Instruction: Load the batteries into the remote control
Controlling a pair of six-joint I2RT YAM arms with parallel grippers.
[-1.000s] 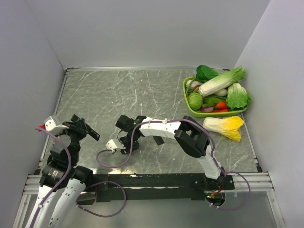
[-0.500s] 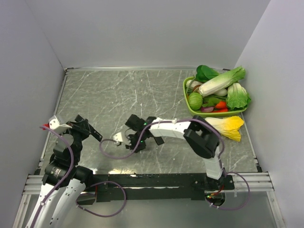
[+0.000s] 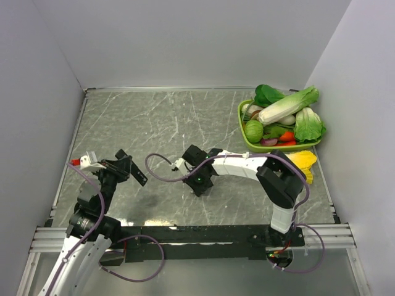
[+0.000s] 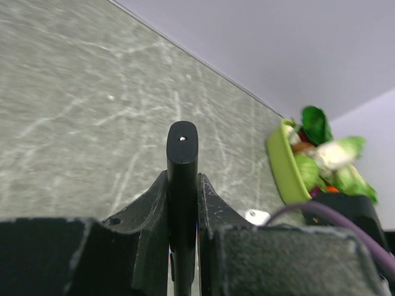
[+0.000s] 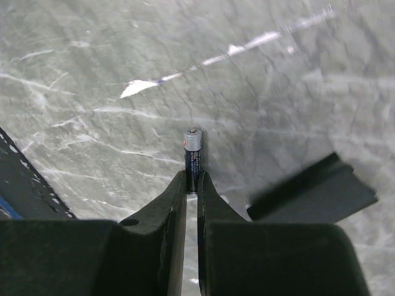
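Grey marble bench | left pincer clamps remote control, moved right since earlier | right pincer now closed on battery, shifted right | black cover lies beside

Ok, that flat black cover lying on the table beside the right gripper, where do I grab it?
Across its short width, near the middle, coming straight down from above and pinching the two long edges. The cover lies flat on the table, so those thin parallel edges look like the only sides to pinch. Expect a shallow grip.
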